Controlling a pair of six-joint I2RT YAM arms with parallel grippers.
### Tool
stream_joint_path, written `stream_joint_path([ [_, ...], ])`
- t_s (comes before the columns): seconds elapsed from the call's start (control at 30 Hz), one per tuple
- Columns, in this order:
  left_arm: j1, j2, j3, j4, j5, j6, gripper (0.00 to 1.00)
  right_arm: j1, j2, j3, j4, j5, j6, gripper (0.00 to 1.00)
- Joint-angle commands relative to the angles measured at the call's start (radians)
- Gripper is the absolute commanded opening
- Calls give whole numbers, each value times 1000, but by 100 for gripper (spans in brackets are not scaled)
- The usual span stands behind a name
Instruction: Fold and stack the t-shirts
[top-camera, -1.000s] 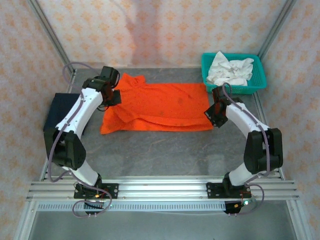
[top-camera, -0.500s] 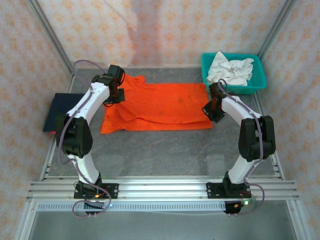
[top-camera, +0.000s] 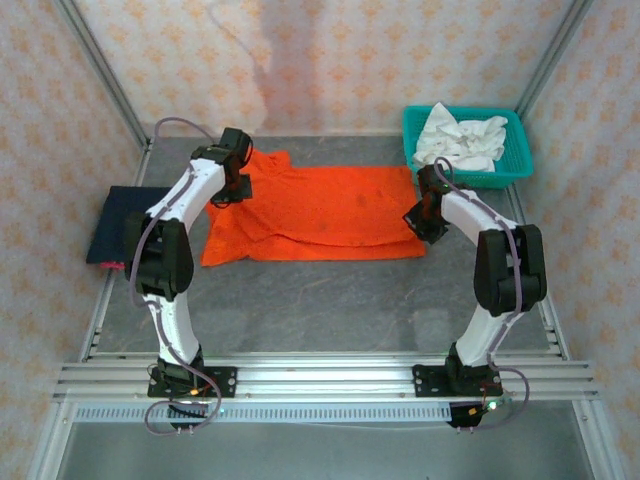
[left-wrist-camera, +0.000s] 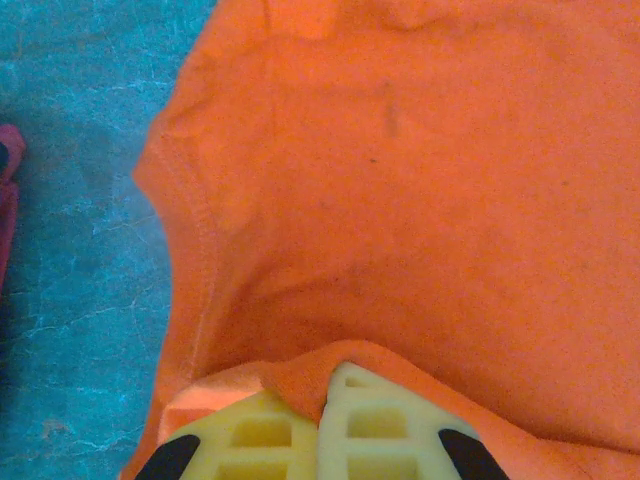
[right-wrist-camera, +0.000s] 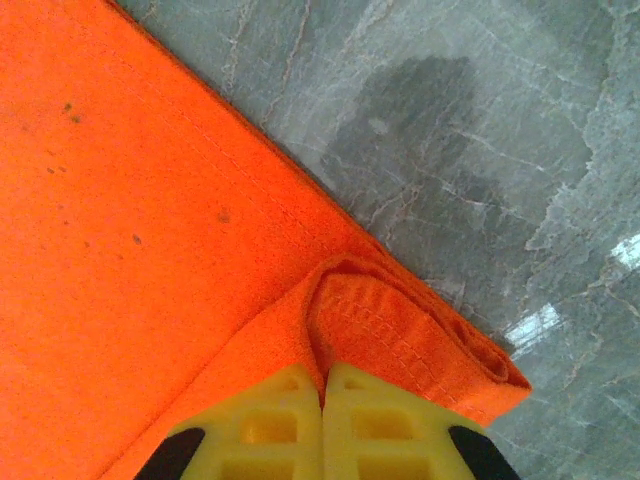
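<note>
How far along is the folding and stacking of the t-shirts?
Likely done: the dark navy cloth shirt lies flat on the left. In hand: left gripper and right gripper are shut on edges of the bright orange-red cloth t-shirt. Left: finish folding it, then stack.

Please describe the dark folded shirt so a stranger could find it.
Look at the grey table. At its left edge, apart from the spread orange t-shirt, lies the navy t-shirt. It alone is dark and folded into a rectangle.

The orange-red t-shirt (top-camera: 330, 205) is showing plain bright cloth flecked with tiny dark specks. The navy t-shirt (top-camera: 115, 225) is looking near-black. The table (top-camera: 320, 300) is showing grey marbling, the basket (top-camera: 500, 177) teal, its cloth (top-camera: 460, 140) white, the walls (top-camera: 400, 50) cream with orange motifs.
</note>
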Motion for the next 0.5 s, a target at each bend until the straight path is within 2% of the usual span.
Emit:
stream_joint_path([
  [0.0,7,37,54,7,-34,-5,0,-7,7,27,5,44,-6,6],
  [0.47,12,108,122,-1,-37,-7,0,-8,15,23,18,39,-3,6],
])
